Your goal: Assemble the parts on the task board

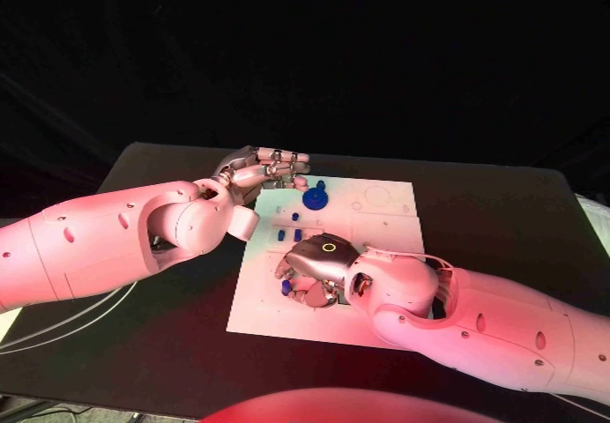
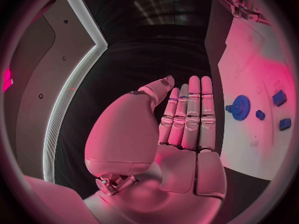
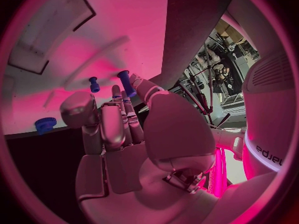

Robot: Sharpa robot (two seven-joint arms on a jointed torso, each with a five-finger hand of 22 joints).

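desk [image 1: 509, 211], matte black, carrying the task board [image 1: 382, 220], a flat white rectangular plate at centre frame in the head view. the board's right edge and upper right corner lie bare, with open dark desk beyond them to the right; its lower left corner is also uncovered.

left hand [image 1: 261, 172], silver and segmented, sits at the board's upper left corner, beside the plate's edge. in the left wrist view the left hand [image 2: 181, 129] has its fingers [image 2: 190, 109] straight and pressed side by side, palm bare, holding nothing.

blue gear [image 1: 316, 196], a toothed disc with a raised hub, lies on the board just right of the left hand; the same gear [image 2: 240, 107] appears with small blue parts beside it in the left wrist view.

two small blue pegs [image 1: 288, 235] stand close together on the board at centre, between the two hands.

right hand [image 1: 318, 269] covers the board's lower middle, palm down. in the right wrist view the right hand [image 3: 124, 129] has its fingers curled around a slim blue peg [image 3: 125, 82], its rounded tip showing above the fingertips. a second short blue peg [image 3: 94, 84] stands apart on the white surface nearby.
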